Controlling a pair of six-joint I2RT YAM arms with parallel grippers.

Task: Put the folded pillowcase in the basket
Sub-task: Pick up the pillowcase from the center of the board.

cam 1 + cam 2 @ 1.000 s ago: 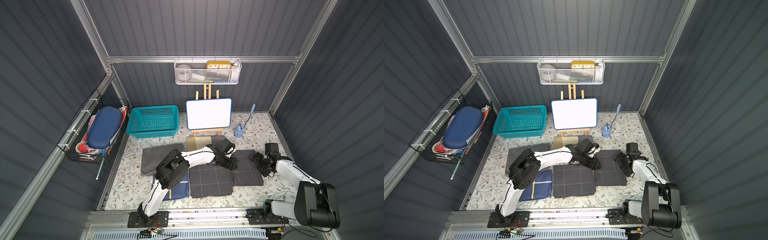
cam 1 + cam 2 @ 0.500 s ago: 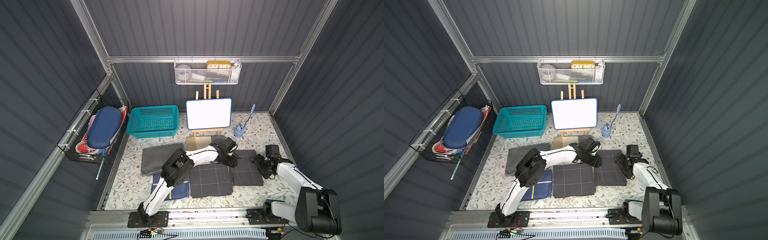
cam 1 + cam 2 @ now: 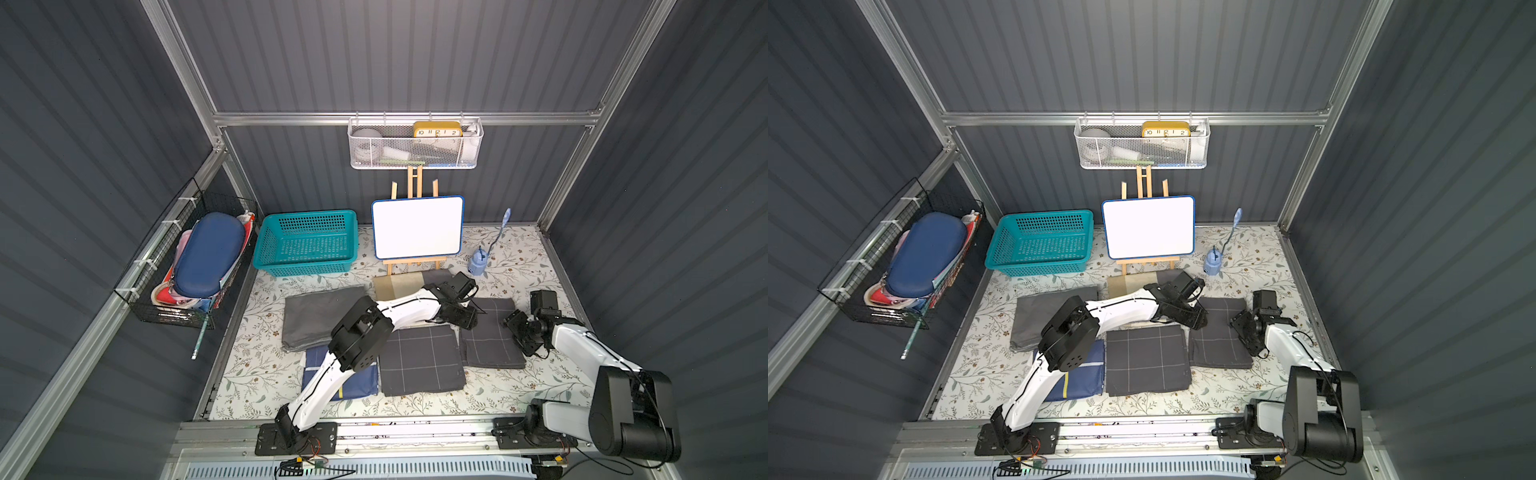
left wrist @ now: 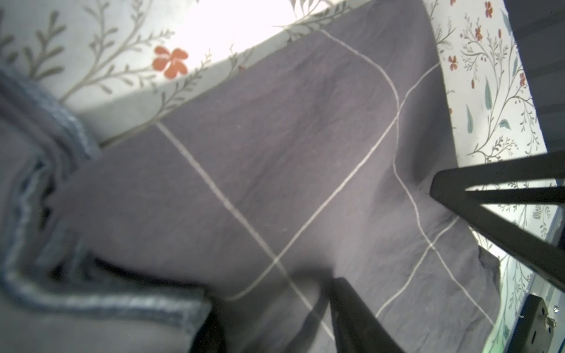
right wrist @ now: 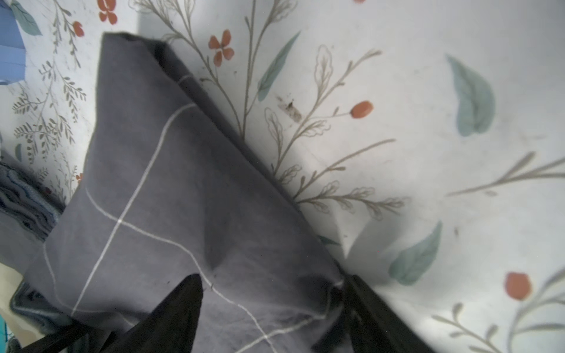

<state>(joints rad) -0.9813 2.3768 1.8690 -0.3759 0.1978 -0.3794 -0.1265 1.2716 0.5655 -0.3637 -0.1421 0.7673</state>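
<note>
Navy folded cloth (image 3: 363, 380) lies at the near edge of the floral surface (image 3: 498, 395), with a dark grey checked cloth (image 3: 419, 359) just beside it. Beyond these, toward the right edge, lies the folded pillowcase (image 3: 492, 336), dark grey with pale grid lines, flat on the surface.

2 arms flank it. The left end effector (image 3: 468, 321) sits at its far-left corner; its jaws are apart. The right end effector (image 3: 513, 328) is at its right edge, jaws apart and straddling the hem.

This looks like the grasp step. Next, both likely need to close on opposite edges and lift together so the folds hold.

Farther back lie a plain grey cloth (image 3: 320, 316) and a tan cloth (image 3: 395, 286). The teal basket (image 3: 307, 268) stands empty in the far-left corner, well apart. The carry would cross those cloths, and the whiteboard easel (image 3: 417, 228) beside the basket narrows the room.
</note>
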